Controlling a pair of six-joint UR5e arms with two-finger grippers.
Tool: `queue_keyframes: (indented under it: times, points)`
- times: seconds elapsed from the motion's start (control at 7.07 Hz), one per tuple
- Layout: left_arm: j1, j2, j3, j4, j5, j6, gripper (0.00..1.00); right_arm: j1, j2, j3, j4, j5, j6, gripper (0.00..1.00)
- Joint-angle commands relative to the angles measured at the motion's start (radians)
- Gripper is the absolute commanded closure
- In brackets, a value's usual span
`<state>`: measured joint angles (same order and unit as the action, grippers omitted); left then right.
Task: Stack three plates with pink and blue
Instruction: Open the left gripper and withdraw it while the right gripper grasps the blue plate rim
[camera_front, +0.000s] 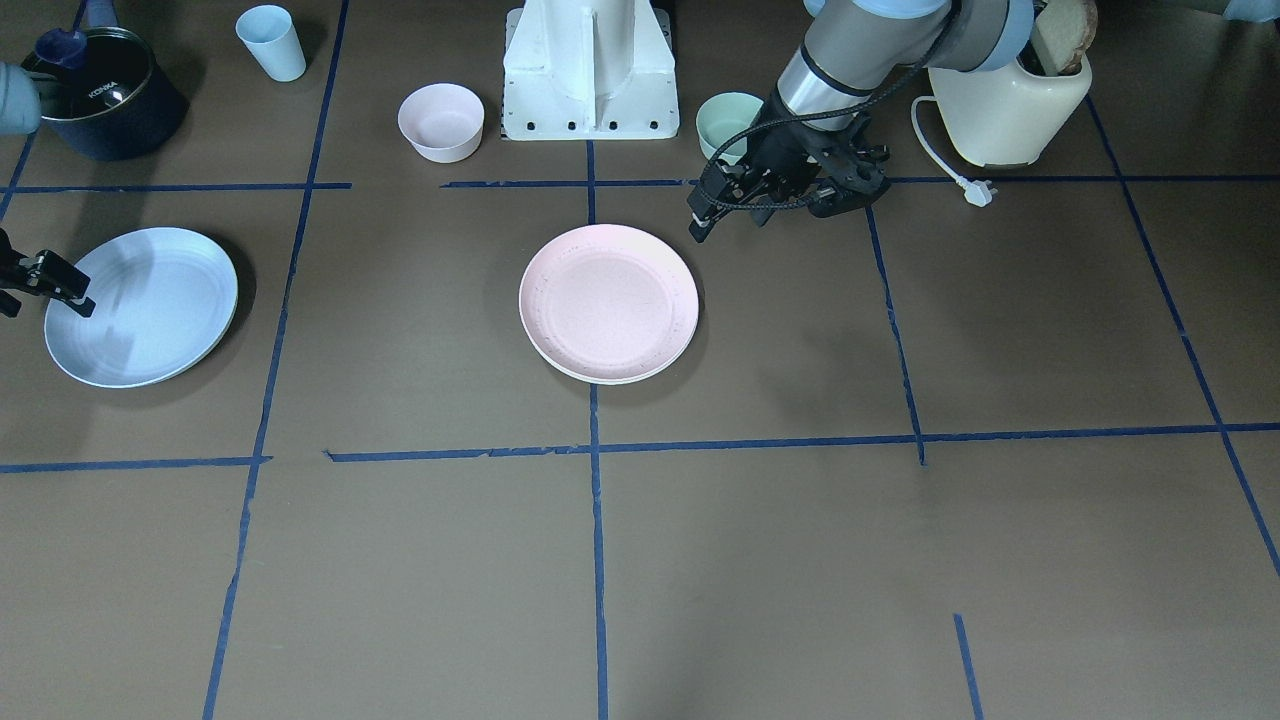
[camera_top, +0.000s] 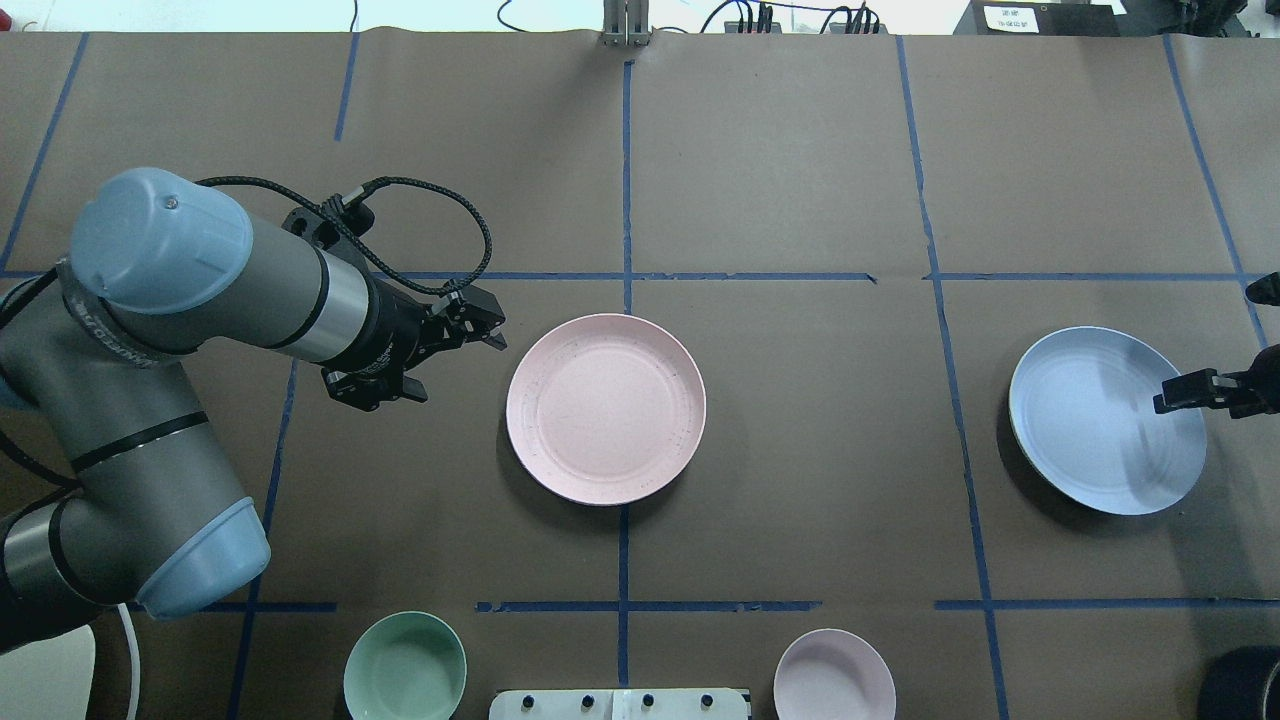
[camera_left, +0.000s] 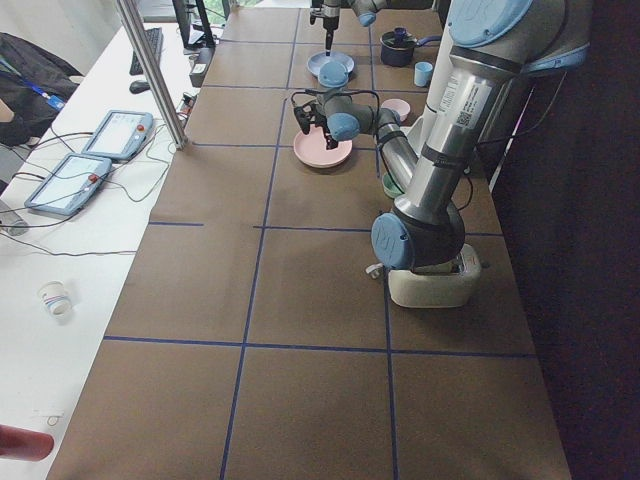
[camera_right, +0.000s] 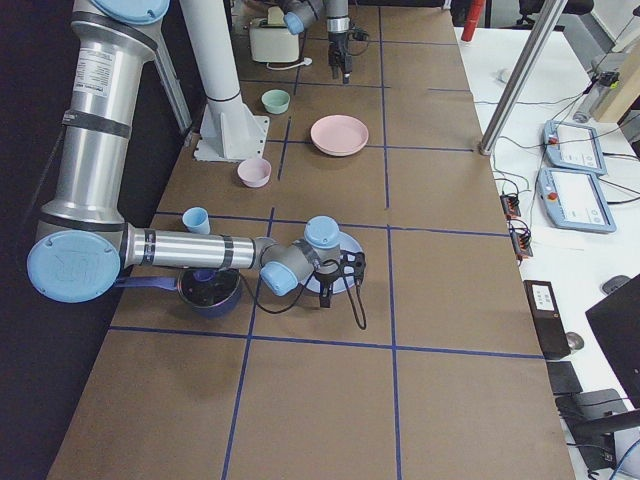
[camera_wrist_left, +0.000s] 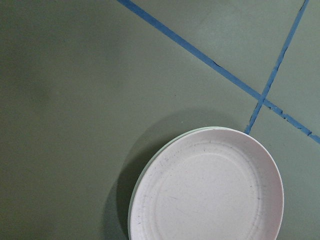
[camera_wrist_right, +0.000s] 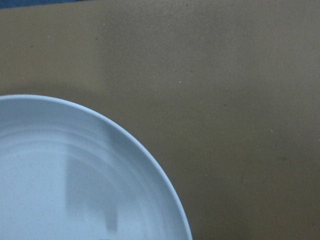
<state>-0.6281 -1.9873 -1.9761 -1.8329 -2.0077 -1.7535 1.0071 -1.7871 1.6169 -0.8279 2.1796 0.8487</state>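
The pale pink plate (camera_top: 605, 422) lies at the table's middle, on top of the cream-white plate, whose rim (camera_front: 610, 379) shows under it; both also show in the left wrist view (camera_wrist_left: 210, 195). My left gripper (camera_top: 492, 325) hovers just beside the pink plate's edge, open and empty. The pale blue plate (camera_top: 1100, 420) lies alone on my right side. My right gripper (camera_front: 42, 298) points down at its outer rim, jaws apart, one finger (camera_top: 1185, 392) over the plate's inside. The right wrist view shows the blue plate's rim (camera_wrist_right: 75, 170).
A mint-green bowl (camera_top: 405, 668) and a small pink bowl (camera_top: 835, 675) stand near the robot base (camera_front: 588, 70). A light-blue cup (camera_front: 271, 42) and a dark pot (camera_front: 105, 95) are on my right, and a cream toaster (camera_front: 1010, 105) with a cable on my left.
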Motion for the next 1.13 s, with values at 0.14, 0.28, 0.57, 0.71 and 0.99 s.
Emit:
queue_keyframes:
  times: [0.14,0.28,0.57,0.71,0.99]
  points:
    - [-0.063,0.071,-0.047,0.003,-0.063,0.066,0.00,-0.001,-0.011,-0.014,0.006,-0.003,0.001,0.83]
    - [-0.115,0.129,-0.076,0.003,-0.112,0.131,0.00,-0.001,-0.014,-0.012,0.006,-0.003,-0.003,0.98]
    - [-0.221,0.215,-0.084,0.001,-0.190,0.259,0.00,0.001,-0.012,0.003,0.007,0.003,0.001,1.00]
    - [-0.282,0.263,-0.086,0.001,-0.238,0.352,0.00,0.004,-0.017,0.027,0.012,0.005,0.004,1.00]
    - [-0.463,0.429,-0.072,0.004,-0.267,0.724,0.00,0.049,-0.034,0.064,0.053,0.023,0.003,1.00]
